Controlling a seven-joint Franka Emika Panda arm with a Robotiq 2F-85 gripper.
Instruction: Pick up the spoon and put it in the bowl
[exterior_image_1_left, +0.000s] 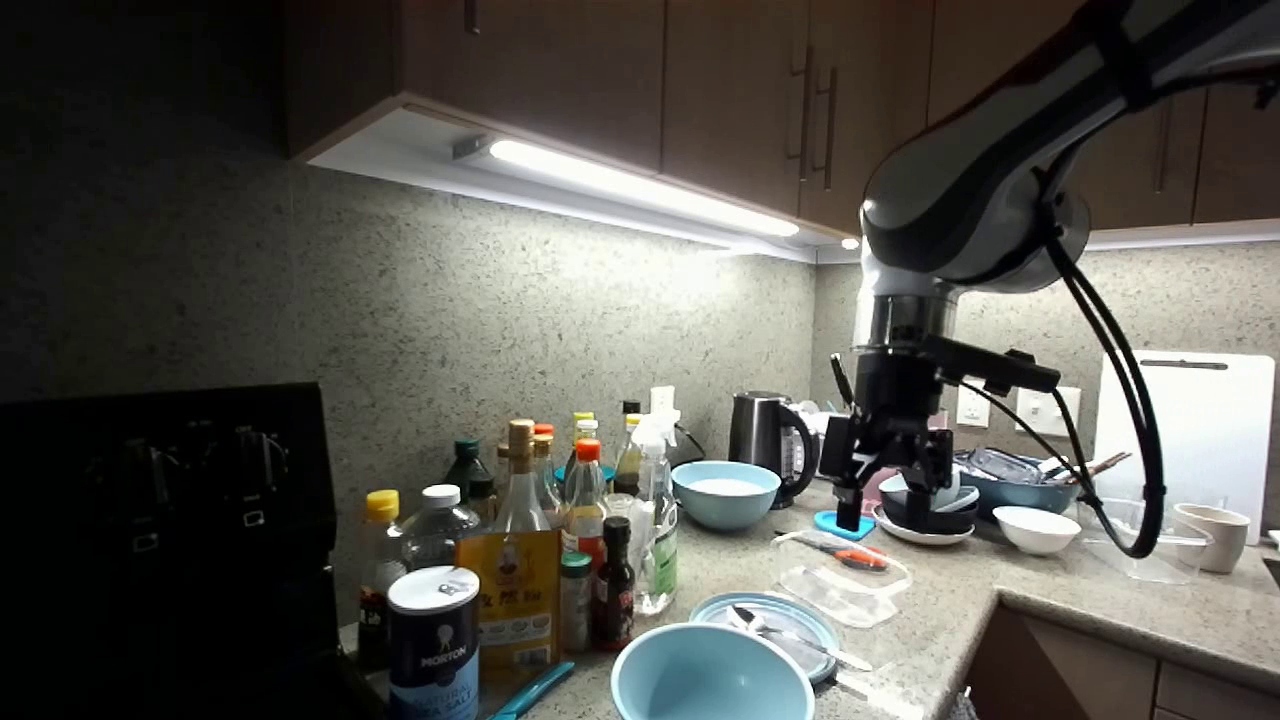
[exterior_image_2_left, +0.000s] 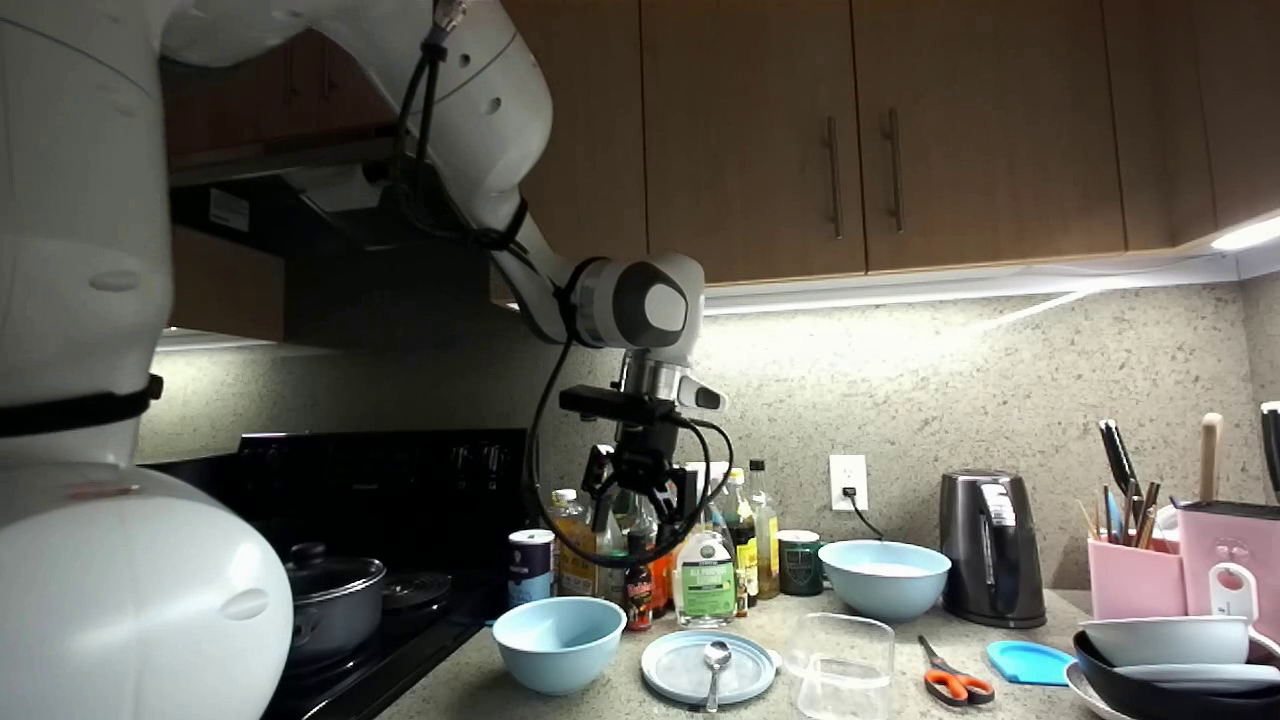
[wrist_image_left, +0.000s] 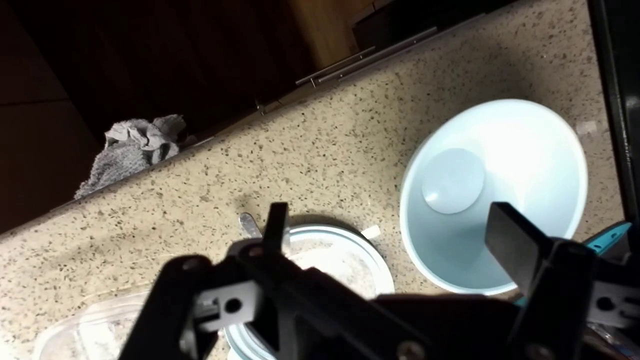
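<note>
My white arm (exterior_image_2_left: 130, 600) sits closest to the lens at the edge of an exterior view. Salt can (exterior_image_1_left: 434, 645): reads MORTON, then NATURAL SEA SALT. Yellow pouch (exterior_image_1_left: 510, 590) just beside it: dark characters, can't make them out. Spray bottle (exterior_image_2_left: 706, 580): green label, print too small to trust. Small dark bottle (exterior_image_2_left: 638, 590): red label, lettering blurred. Green can (exterior_image_2_left: 800, 562) near the second blue bowl (exterior_image_2_left: 885, 580): pale emblem, unreadable. Kettle (exterior_image_2_left: 985, 560): white label, print too fine.

My gripper (wrist_image_left: 390, 220) hangs above the counter (wrist_image_left: 325, 165), fingers (wrist_image_left: 276, 227) spread wide, holding nothing, touching nothing that I can see. In the wrist view one finger covers part of the bowl (wrist_image_left: 450, 245); the other side of me mostly hides the spoon (exterior_image_2_left: 715, 660), just its handle end showing. In an exterior view the spoon lies on a round blue lid (exterior_image_2_left: 675, 668), head on the lid, handle running out past the rim. The bowl stands upright just beside the lid, on the side toward the stove (exterior_image_2_left: 400, 480).
</note>
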